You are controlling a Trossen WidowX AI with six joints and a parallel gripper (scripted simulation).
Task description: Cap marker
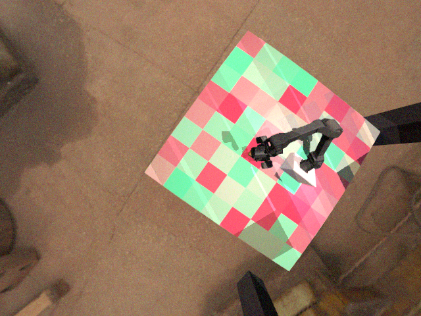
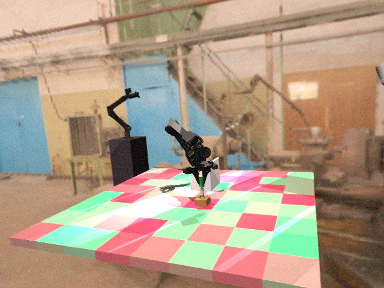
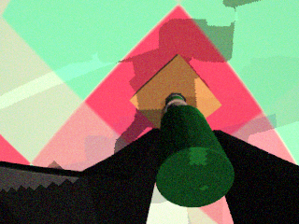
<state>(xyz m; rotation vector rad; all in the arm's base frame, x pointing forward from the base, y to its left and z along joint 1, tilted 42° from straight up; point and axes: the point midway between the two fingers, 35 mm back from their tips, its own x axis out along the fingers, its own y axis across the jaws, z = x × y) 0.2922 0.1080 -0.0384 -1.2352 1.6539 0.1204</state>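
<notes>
The holder block [image 1: 250,154] [image 2: 202,201] [image 3: 178,77] is orange-brown and sits on a red square of the table [image 2: 213,234]. The marker [image 2: 202,192] [image 3: 175,101] stands upright in it, pale grey with a green bit at its foot. My gripper [image 1: 258,154] [image 2: 201,182] [image 3: 185,136] points down over the block, shut on the green cap [image 2: 201,181] [image 3: 195,175]. The cap is upright, right above the marker, its lower end at the marker's upper end. The cap hides that end in the wrist view, so I cannot tell how far it is on.
A white and grey wedge-shaped block [image 1: 305,175] [image 2: 213,180] stands behind the holder, beside my arm's base [image 1: 312,164]. A black pedestal [image 2: 128,159] with another arm [image 2: 116,114] stands beyond the table. A second dark post [image 1: 255,293] is off the table's lower edge in the top view.
</notes>
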